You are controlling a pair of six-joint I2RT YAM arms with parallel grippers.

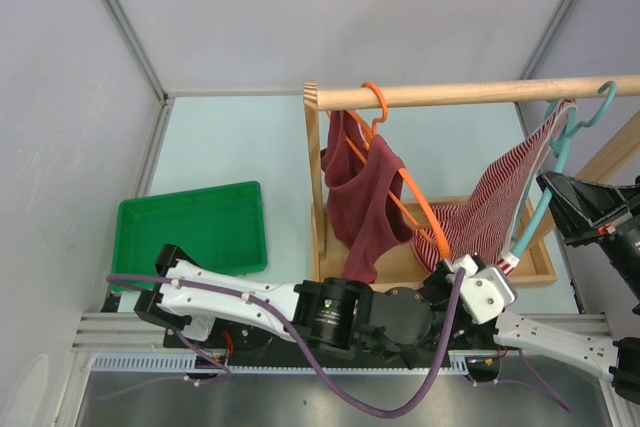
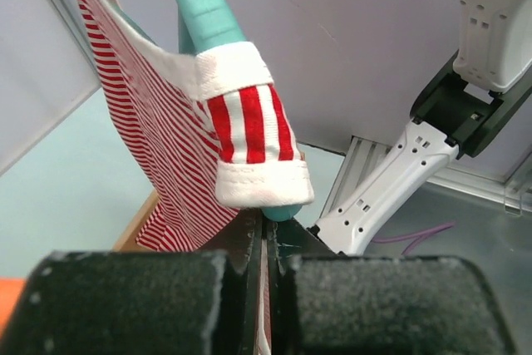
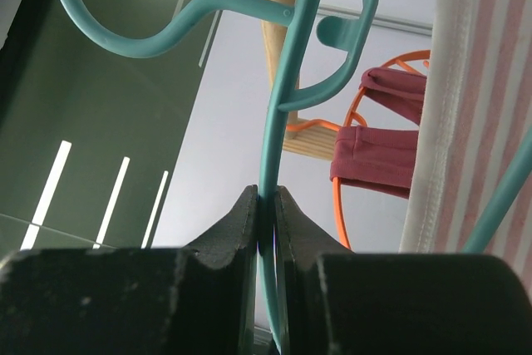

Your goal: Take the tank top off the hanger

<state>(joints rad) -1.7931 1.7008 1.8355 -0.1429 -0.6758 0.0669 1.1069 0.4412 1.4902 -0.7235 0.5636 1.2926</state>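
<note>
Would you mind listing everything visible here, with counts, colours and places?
wooden rack: one, pale wood, standing mid-table with its rail running to the right
orange hanger: one, orange, hooked on the rail near the post
maroon tank top: one, dark red, hanging on the orange hanger
teal hanger: one, teal, held off the rail near the right end of the rail
striped tank top: one, red and white, on the teal hanger
green tray: one, green, left of the rack
table: one, pale blue-green, under everything
left gripper: one, black, shut on the striped tank top below the hanger's end
right gripper: one, black, shut on the teal hanger
</note>
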